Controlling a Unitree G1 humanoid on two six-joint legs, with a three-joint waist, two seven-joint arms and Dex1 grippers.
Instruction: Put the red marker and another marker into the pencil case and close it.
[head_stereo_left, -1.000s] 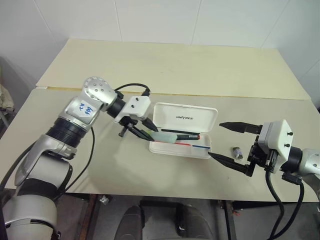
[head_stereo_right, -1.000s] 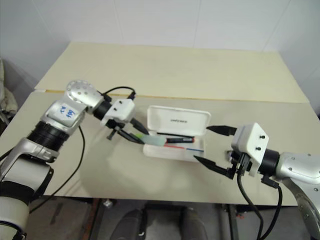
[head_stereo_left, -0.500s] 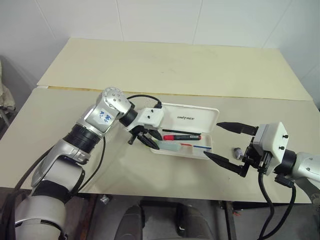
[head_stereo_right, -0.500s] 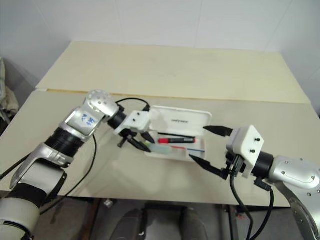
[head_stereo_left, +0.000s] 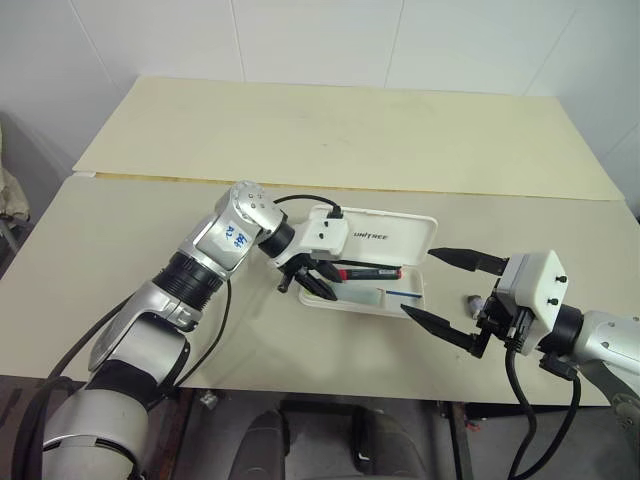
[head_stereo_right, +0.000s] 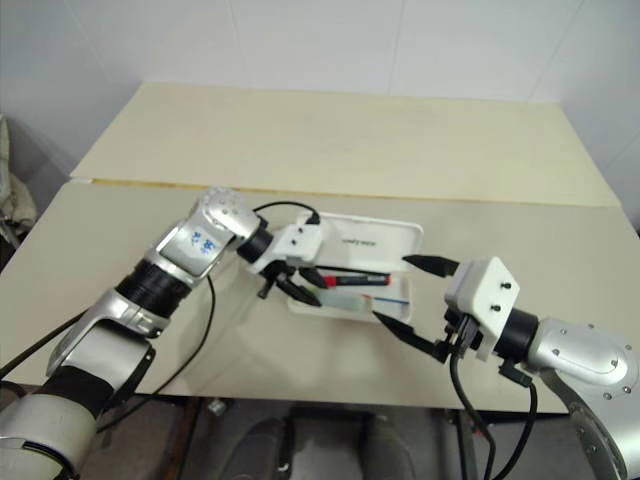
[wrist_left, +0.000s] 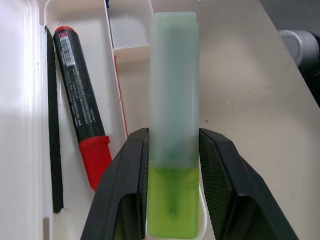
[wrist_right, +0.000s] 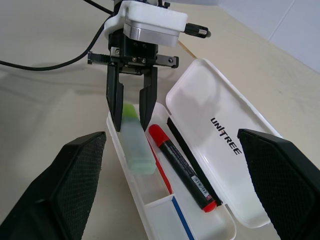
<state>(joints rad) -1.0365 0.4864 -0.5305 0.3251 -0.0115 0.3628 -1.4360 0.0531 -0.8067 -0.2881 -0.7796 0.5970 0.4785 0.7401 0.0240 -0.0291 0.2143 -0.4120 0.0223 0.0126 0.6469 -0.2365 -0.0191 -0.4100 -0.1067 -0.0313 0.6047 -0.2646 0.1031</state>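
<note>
Left gripper (wrist_left: 172, 200): pinching the green highlighter (wrist_left: 174, 125) over the open pencil case (wrist_right: 220, 125).
Red marker (wrist_right: 180, 167): lying inside.
Right gripper (head_stereo_left: 440, 290): spread wide.

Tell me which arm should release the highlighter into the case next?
Left. Its claw already grips the short light-green highlighter over the open white plastic case, beside the red-capped black marker.

the pencil case (wrist_right: 200, 125) looks like smooth, glossy white plastic. the red marker (wrist_left: 80, 100) has a matt black barrel with a shinier red plastic cap. another marker (wrist_left: 174, 125) has a frosted, translucent plastic cap over a light-green body — the fingers (wrist_left: 125, 190) pinching it are black with finely textured pads. the table (head_stereo_left: 300, 130) is matt and cream-coloured.
</note>
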